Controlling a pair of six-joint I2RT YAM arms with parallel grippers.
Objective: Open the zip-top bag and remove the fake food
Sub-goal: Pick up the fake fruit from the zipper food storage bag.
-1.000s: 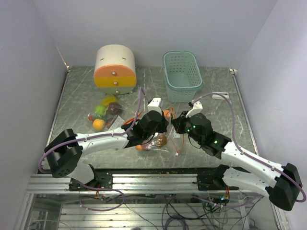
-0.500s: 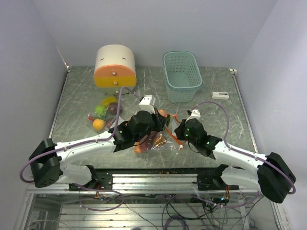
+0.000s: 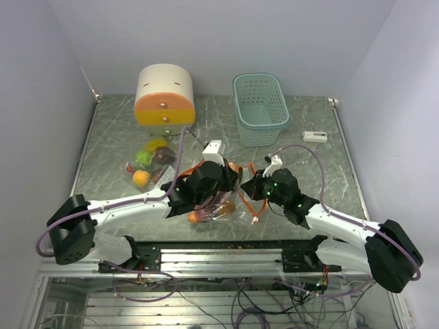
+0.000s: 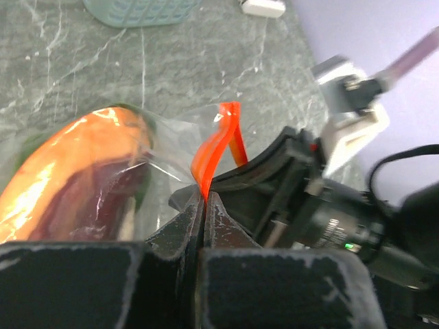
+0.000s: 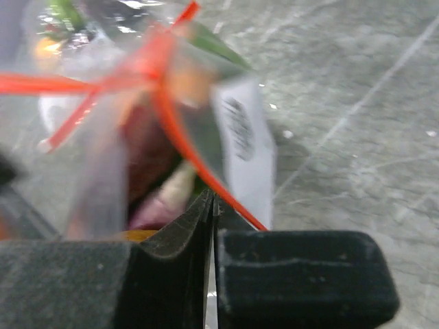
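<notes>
A clear zip-top bag [image 3: 221, 203] with an orange-red zip strip [image 4: 218, 145] lies near the table's front middle. It holds fake food, an orange piece [image 4: 72, 161] and a dark red-purple piece [image 4: 89, 205]. My left gripper [image 3: 230, 179] is shut on the zip strip, as the left wrist view [image 4: 204, 199] shows. My right gripper [image 3: 251, 186] faces it from the right, nearly shut and empty beside the strip [image 5: 211, 200]. More fake food [image 3: 147, 166], yellow, lime-green, orange and dark red, lies in another clear bag at the left.
A round cream-and-orange drawer box [image 3: 164, 96] stands at the back left. A teal basket [image 3: 260, 108] stands at the back middle. A small white object [image 3: 315, 136] lies at the right.
The left gripper has risen a little and the right one has lowered, with the bag's mouth between them. The bag has shifted. The other food has not moved.
</notes>
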